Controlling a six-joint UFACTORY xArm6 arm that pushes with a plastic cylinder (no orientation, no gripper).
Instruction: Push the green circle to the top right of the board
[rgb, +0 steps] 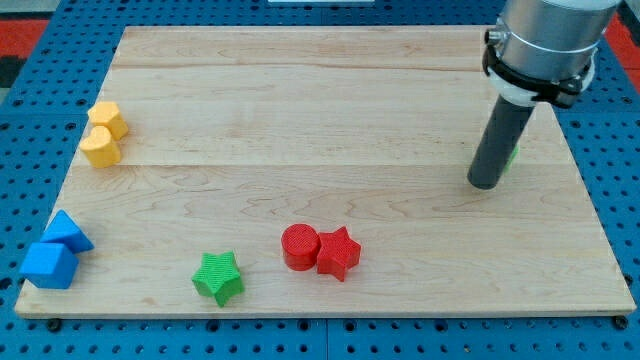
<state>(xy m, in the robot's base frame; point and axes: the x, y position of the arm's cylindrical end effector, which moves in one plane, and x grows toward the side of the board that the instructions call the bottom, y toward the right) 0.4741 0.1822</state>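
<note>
The green circle (513, 155) is almost wholly hidden behind my rod at the view's right; only a thin green sliver shows at the rod's right edge. My tip (484, 184) rests on the board just left of and below that sliver, touching or nearly touching the block. The wooden board (330, 120) fills most of the view.
A green star (218, 277) lies near the bottom edge. A red circle (299, 246) and a red star (338, 253) touch at the bottom middle. Two yellow blocks (103, 133) sit at the left edge. Two blue blocks (57, 250) sit at the bottom left corner.
</note>
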